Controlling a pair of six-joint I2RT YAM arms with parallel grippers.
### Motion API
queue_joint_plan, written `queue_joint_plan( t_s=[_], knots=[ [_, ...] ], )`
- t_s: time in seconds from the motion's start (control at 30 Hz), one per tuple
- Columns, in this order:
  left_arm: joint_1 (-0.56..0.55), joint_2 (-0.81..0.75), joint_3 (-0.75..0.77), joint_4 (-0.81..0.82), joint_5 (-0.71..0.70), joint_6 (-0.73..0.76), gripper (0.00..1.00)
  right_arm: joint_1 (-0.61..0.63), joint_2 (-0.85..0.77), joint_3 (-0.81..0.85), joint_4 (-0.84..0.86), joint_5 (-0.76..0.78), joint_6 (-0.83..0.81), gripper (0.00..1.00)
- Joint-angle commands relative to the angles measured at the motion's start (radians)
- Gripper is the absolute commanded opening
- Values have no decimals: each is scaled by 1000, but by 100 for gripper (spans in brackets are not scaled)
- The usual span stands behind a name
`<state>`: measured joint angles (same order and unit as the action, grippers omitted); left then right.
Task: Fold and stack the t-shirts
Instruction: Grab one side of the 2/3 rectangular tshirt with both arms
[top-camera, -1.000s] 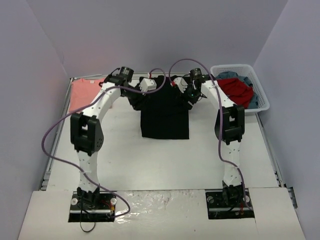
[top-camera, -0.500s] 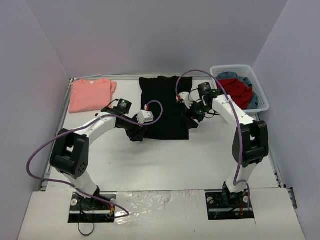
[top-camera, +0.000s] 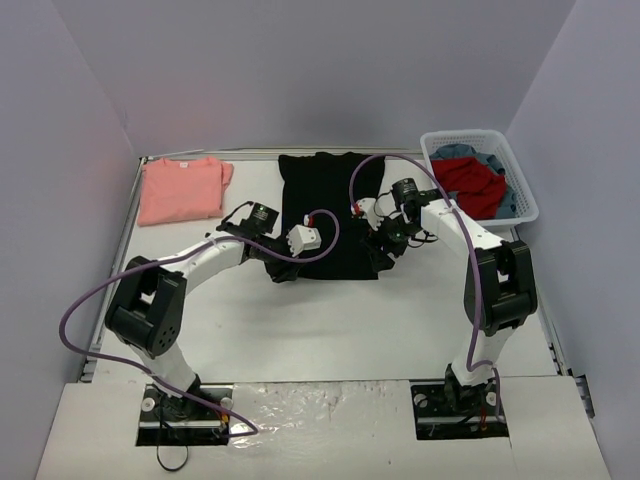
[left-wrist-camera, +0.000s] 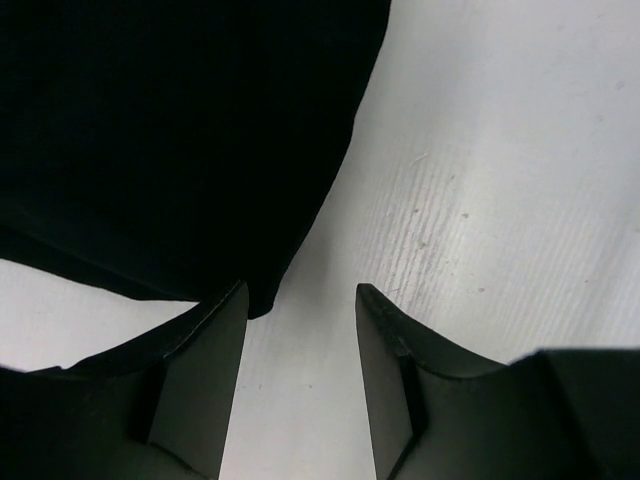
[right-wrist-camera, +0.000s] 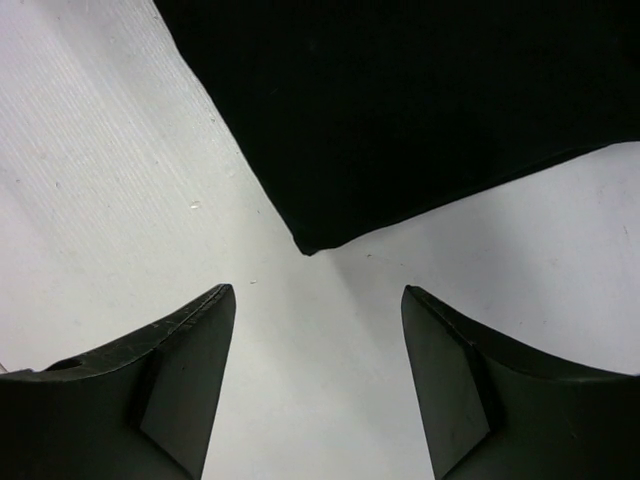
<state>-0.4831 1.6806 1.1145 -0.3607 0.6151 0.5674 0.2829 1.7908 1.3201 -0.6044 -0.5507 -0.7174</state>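
Note:
The black t-shirt (top-camera: 330, 212) lies flat as a long rectangle at the middle back of the table. The salmon-pink t-shirt (top-camera: 180, 188) lies folded at the back left. My left gripper (top-camera: 281, 270) is open and empty at the black shirt's near left corner (left-wrist-camera: 262, 300), whose tip lies by the left finger. My right gripper (top-camera: 380, 262) is open and empty just short of the shirt's near right corner (right-wrist-camera: 308, 245). The blue print does not show.
A white basket (top-camera: 525, 180) with red and blue clothes stands at the back right. Purple cables loop over both arms. Bare white table (top-camera: 350, 330) spreads in front of the black shirt.
A second ago both grippers were at the shirt's far end. They came back to its near corners, and the shirt lies as before, reaching the back edge.

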Motion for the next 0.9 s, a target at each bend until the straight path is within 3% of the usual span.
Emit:
queue_joint_plan(
  t_s=[0.0,0.33,0.7,0.8,0.87],
  knots=[
    [-2,17,25,3,-61,9,45,6,-44,-2,-12,-14,13,63],
    [-3,102,62,-72,-152,22,46,6,-28,14,-15,5,13,64],
    [-6,143,47,-95,-150,0,40,12,-54,-35,-15,9,-5,64],
    [-11,143,44,-93,-158,-11,31,13,-51,-48,-12,14,-7,64],
    [-15,143,41,-90,-164,-21,20,13,-53,-61,-12,14,-5,64]
  ],
)
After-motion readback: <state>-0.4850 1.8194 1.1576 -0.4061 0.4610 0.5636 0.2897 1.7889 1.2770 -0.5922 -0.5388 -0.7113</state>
